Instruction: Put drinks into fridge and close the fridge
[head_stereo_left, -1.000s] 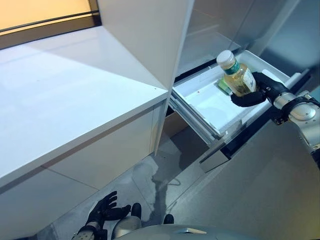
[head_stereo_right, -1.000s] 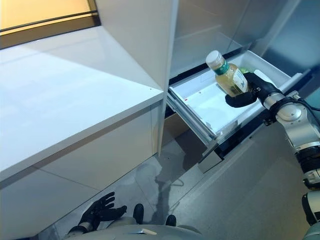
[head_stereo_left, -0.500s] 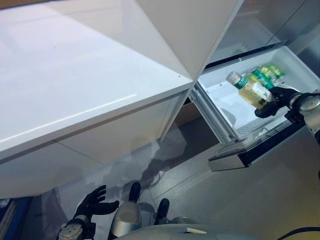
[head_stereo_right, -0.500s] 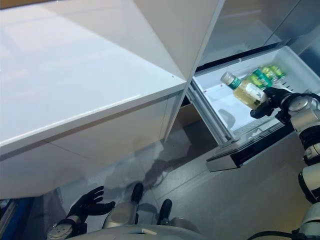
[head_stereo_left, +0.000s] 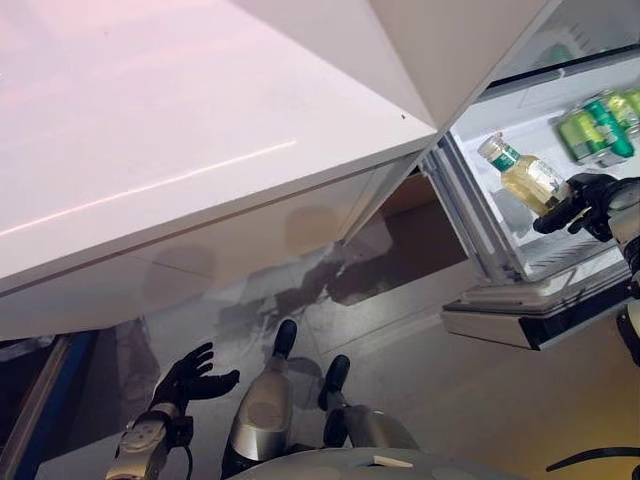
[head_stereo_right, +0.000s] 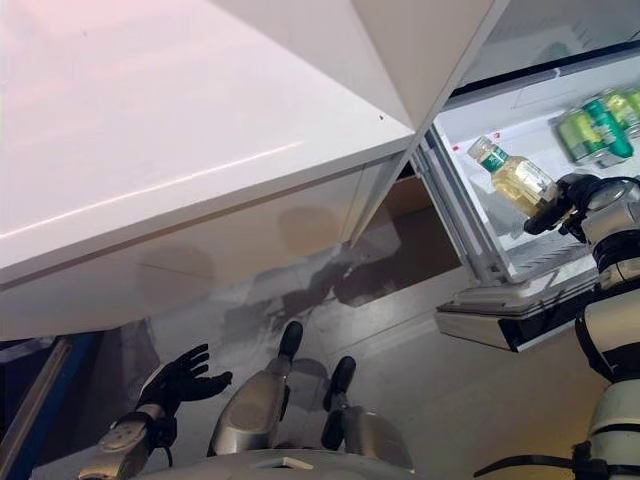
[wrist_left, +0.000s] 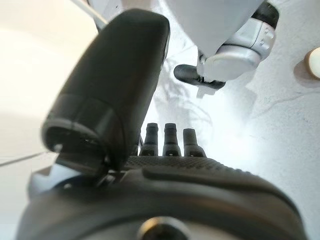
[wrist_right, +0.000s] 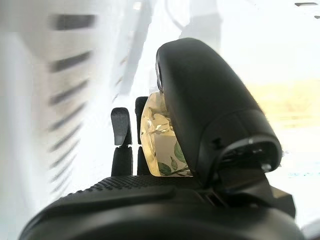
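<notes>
Now right hand (head_stereo_left: 585, 198) clamps one bottle (head_stereo_left: 527, 174); drawer (head_stereo_left: 520, 262) holds perhaps three cans (head_stereo_left: 596, 124).

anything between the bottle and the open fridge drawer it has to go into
Nothing visible. The right hand holds the bottle tilted above bare drawer floor; the green drinks already inside lie farther back, apart from it.

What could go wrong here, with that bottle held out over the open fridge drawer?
The right hand grips the bottle low down while it leans, so it might slip and fall into the drawer. Set down carelessly, it could knock the green cans at the back. The left hand hangs too far away to help.
</notes>
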